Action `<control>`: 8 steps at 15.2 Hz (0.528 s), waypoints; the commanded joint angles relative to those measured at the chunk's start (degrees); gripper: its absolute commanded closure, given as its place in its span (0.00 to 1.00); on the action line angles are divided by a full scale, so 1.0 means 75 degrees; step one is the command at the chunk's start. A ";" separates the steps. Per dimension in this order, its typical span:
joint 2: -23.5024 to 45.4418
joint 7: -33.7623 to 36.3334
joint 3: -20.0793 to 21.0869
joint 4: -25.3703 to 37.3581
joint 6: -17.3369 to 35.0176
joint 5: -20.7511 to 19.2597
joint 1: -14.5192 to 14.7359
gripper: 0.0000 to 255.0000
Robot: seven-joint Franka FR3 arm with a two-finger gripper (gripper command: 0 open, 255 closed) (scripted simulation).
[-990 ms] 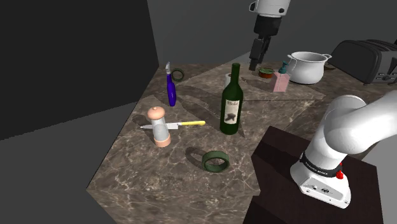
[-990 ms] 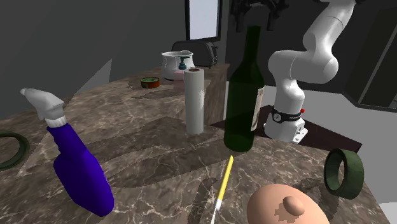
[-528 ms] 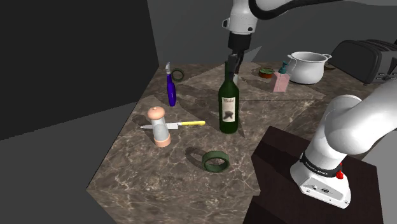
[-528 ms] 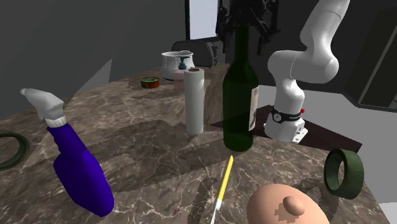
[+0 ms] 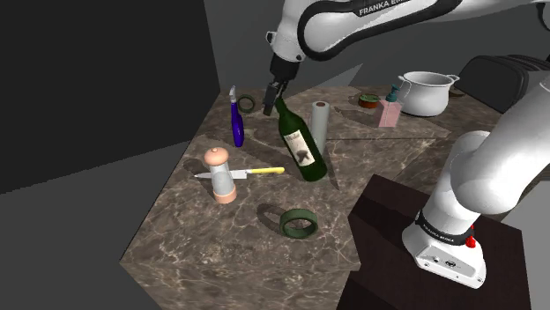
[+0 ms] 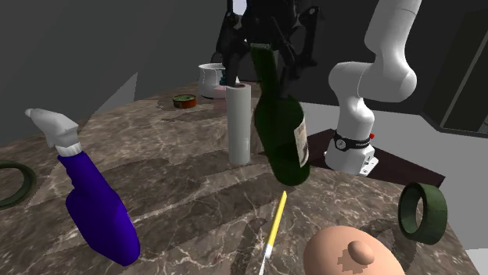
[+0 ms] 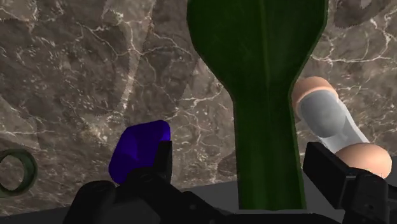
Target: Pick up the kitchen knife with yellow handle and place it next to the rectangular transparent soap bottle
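The knife (image 5: 251,172) with a yellow handle lies flat on the marble counter (image 5: 203,247), between the pepper mill (image 5: 220,174) and a dark green wine bottle (image 5: 300,145). Its yellow handle (image 6: 275,225) points toward that bottle's base. My gripper (image 5: 274,93) is up at the bottle's neck, well above the knife. It is open, and the neck (image 7: 267,146) stands between the fingers (image 7: 162,162) with a gap on each side. The bottle (image 6: 280,129) leans over steeply. The pinkish transparent soap bottle (image 5: 389,110) stands at the counter's far side, beside the white pot (image 5: 428,92).
A purple spray bottle (image 5: 236,123) stands near the far left edge. A white paper roll (image 5: 320,121) stands behind the wine bottle. A green ring (image 5: 299,223) lies near the front, another ring (image 5: 246,103) at the back. A toaster (image 5: 507,81) and a small can (image 5: 367,99) sit far right.
The arm swung from near the soap bottle toward the shoulder view's left. Its open fingers met the wine bottle's neck, and the bottle went from upright to leaning. The knife has not moved.
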 commanded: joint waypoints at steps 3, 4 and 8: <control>0.1118 -0.0127 0.0172 0.0451 -0.1758 -0.0150 0.0157 0.00; 0.1393 -0.0145 0.0220 0.0605 -0.1660 -0.0199 0.0195 0.00; 0.2504 -0.0195 0.0405 0.1299 -0.1340 -0.0437 0.0352 0.00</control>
